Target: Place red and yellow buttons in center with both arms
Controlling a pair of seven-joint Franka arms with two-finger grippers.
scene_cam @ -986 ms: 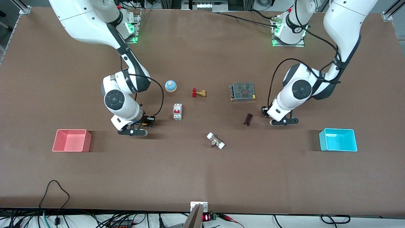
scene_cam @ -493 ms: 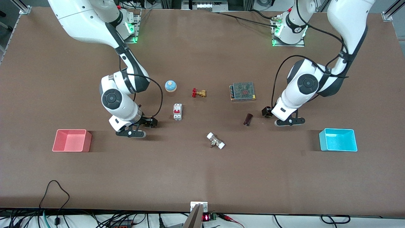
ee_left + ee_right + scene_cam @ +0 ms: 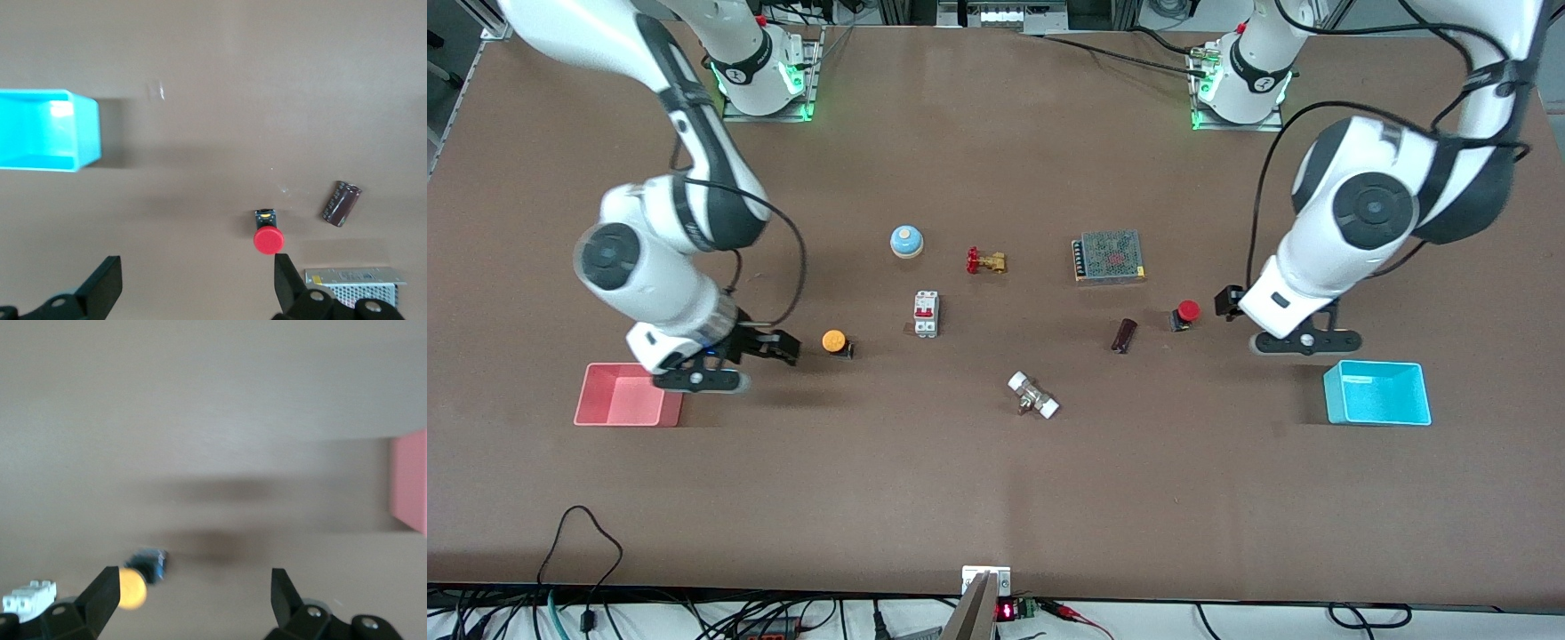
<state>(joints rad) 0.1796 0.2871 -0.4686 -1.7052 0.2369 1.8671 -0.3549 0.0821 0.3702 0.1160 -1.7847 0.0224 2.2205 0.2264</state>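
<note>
The orange-yellow button (image 3: pixel 834 341) stands on the brown table (image 3: pixel 996 498) beside a white breaker, toward the right arm's end. It also shows in the right wrist view (image 3: pixel 132 588), by one fingertip (image 3: pixel 107 595). My right gripper (image 3: pixel 694 380) is open and empty, raised over the table between this button and the pink bin; it shows open in its wrist view (image 3: pixel 195 597). The red button (image 3: pixel 1187 311) stands beside a dark capacitor and shows in the left wrist view (image 3: pixel 268 240). My left gripper (image 3: pixel 1303 340) is open and empty, raised between the red button and the cyan bin (image 3: pixel 197 283).
A blue bell (image 3: pixel 906 241), a brass valve (image 3: pixel 985 261), a breaker (image 3: pixel 926 314), a metal power supply (image 3: pixel 1110 257), a capacitor (image 3: pixel 1124 335) and a white-ended fitting (image 3: pixel 1033 396) lie mid-table. A pink bin (image 3: pixel 627 394) and a cyan bin (image 3: pixel 1376 392) stand at the ends.
Both grippers have risen and drawn away from the middle toward the bins. The yellow and red buttons, covered by the hands before, now stand free on the table.
</note>
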